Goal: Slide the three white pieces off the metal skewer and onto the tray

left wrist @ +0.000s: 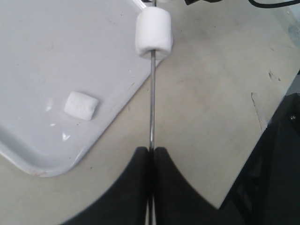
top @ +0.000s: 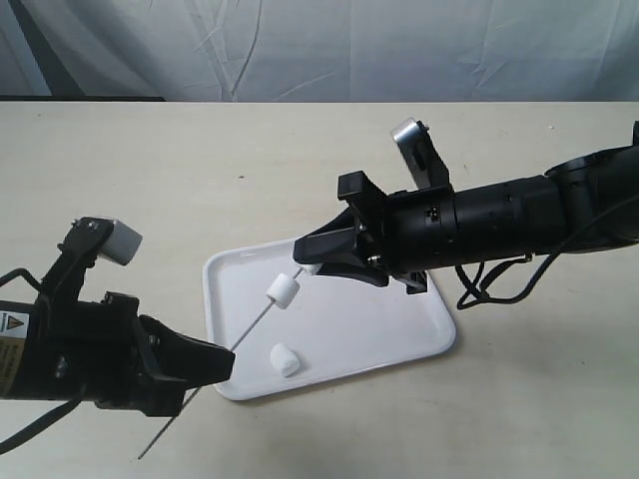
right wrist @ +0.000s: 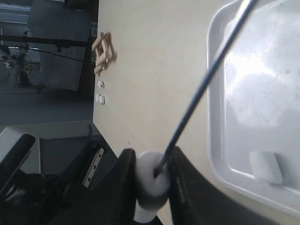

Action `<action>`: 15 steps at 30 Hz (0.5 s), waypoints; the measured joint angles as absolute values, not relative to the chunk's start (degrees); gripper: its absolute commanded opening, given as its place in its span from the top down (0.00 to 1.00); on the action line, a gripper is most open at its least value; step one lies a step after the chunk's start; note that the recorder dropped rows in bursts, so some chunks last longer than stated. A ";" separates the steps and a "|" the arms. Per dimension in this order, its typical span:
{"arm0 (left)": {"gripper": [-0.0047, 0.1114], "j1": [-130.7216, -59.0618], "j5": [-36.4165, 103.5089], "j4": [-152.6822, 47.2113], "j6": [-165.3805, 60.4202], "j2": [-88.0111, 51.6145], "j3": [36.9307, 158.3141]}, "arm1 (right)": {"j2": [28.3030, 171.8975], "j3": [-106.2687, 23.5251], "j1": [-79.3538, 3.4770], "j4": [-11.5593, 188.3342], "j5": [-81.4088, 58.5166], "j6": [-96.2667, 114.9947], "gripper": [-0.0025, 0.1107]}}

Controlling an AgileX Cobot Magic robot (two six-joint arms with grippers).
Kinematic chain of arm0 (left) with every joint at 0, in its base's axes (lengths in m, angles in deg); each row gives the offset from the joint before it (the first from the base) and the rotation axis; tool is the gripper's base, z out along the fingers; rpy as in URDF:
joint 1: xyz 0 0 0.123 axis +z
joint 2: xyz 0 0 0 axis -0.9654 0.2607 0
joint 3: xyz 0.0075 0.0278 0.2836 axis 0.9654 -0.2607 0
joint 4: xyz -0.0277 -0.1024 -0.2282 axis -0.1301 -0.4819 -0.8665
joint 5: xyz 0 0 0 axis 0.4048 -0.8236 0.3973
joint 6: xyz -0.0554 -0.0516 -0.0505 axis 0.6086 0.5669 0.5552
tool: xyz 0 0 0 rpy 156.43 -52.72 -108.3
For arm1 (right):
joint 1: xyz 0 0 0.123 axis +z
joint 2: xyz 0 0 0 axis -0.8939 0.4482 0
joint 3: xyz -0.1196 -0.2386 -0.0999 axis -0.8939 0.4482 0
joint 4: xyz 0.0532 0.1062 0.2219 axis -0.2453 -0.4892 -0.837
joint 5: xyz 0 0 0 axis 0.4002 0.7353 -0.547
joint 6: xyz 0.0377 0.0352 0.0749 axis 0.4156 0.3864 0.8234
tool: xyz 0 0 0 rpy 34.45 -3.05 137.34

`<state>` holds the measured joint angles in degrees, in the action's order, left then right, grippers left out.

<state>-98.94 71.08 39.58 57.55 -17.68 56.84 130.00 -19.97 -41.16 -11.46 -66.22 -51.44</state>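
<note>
The white tray [top: 399,329] lies mid-table. My left gripper [top: 228,361] is shut on the thin metal skewer [top: 250,327], whose rod leaves its closed fingers [left wrist: 151,151] and slants up over the tray. One white piece [top: 283,290] sits on the rod between the grippers, clear of both, and fills the top of the left wrist view [left wrist: 153,33]. My right gripper [top: 303,261] is shut on a second white piece [right wrist: 151,180] at the skewer's far end. A third white piece [top: 286,360] lies loose on the tray near its front edge.
A small stack of wooden sticks [right wrist: 103,51] and two tiny white bits [right wrist: 99,91] lie on the beige table away from the tray. The right arm's cable [top: 489,284] hangs beside the tray's right edge. A pale cloth backdrop [top: 319,50] closes the far side.
</note>
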 measured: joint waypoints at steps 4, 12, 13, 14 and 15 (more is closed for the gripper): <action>0.96 -98.94 70.68 39.58 57.52 -17.68 56.84 | 130.00 -19.97 -41.16 -11.55 -66.22 -51.44 0.80; 0.96 -98.94 70.27 45.17 61.51 -17.68 57.12 | 130.00 -19.97 -40.82 -11.03 -65.62 -51.44 0.80; 0.96 -98.94 70.27 45.19 62.23 -17.68 57.12 | 130.00 -19.97 -40.82 -10.93 -65.40 -51.44 0.80; 0.96 -98.94 70.38 45.19 62.52 -17.68 57.12 | 130.00 -19.97 -41.19 -10.90 -65.40 -51.44 0.80; 0.96 -98.94 70.39 45.19 62.66 -17.68 57.12 | 130.00 -20.01 -41.95 -10.54 -65.62 -51.44 0.80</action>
